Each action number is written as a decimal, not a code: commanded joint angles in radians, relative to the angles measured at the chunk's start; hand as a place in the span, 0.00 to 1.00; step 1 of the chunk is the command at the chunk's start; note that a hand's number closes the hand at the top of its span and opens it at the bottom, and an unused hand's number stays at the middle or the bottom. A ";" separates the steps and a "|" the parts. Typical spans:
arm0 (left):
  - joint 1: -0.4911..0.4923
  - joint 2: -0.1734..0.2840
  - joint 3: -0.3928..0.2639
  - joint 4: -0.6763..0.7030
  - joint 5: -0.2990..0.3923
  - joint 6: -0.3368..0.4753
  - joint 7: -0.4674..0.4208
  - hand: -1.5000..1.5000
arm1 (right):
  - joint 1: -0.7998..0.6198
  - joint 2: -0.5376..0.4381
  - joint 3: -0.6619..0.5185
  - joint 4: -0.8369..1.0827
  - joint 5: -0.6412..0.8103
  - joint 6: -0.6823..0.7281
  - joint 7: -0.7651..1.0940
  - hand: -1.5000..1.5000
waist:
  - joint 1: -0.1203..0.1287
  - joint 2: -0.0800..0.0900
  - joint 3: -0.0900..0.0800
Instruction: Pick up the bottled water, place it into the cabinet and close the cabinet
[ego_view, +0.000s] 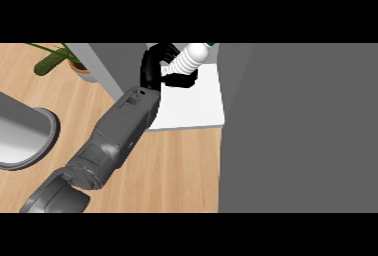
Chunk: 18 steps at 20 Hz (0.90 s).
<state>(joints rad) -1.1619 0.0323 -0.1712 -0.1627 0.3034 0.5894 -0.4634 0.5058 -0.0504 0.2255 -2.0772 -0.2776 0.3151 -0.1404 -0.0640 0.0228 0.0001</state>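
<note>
Bottled water (190, 57), top centre, inside cabinet (193, 102): light, rigid, prob. slippery; left hand (156, 65) curled round mid-body; right hand unseen.

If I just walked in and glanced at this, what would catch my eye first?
Probably the long grey arm reaching up from the lower left, its black left hand curled round a white bottle over the cabinet's white shelf at top centre. Next, the big grey door filling the right side. A potted plant sits at the upper left, a round metal pot at the left edge.
</note>
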 joint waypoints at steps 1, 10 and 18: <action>-0.030 -0.007 -0.010 0.067 -0.035 0.099 -0.002 1.00 | 0.008 0.016 0.026 -0.011 0.003 -0.012 0.007 0.00 | -0.010 0.003 -0.001; 0.004 0.055 0.011 0.108 -0.035 0.091 -0.042 0.00 | 0.013 -0.013 -0.005 0.047 0.008 0.030 -0.052 0.00 | -0.018 0.011 -0.001; -0.022 0.072 0.021 0.127 -0.035 0.072 0.006 0.00 | -0.001 -0.002 0.009 0.029 0.004 0.020 -0.040 0.00 | -0.015 0.010 -0.001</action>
<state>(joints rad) -1.1967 0.0336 -0.1484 -0.0617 0.2778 0.7006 -0.4692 0.5075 -0.0562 0.2298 -2.0621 -0.2818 0.3324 -0.1671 -0.0808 0.0227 0.0043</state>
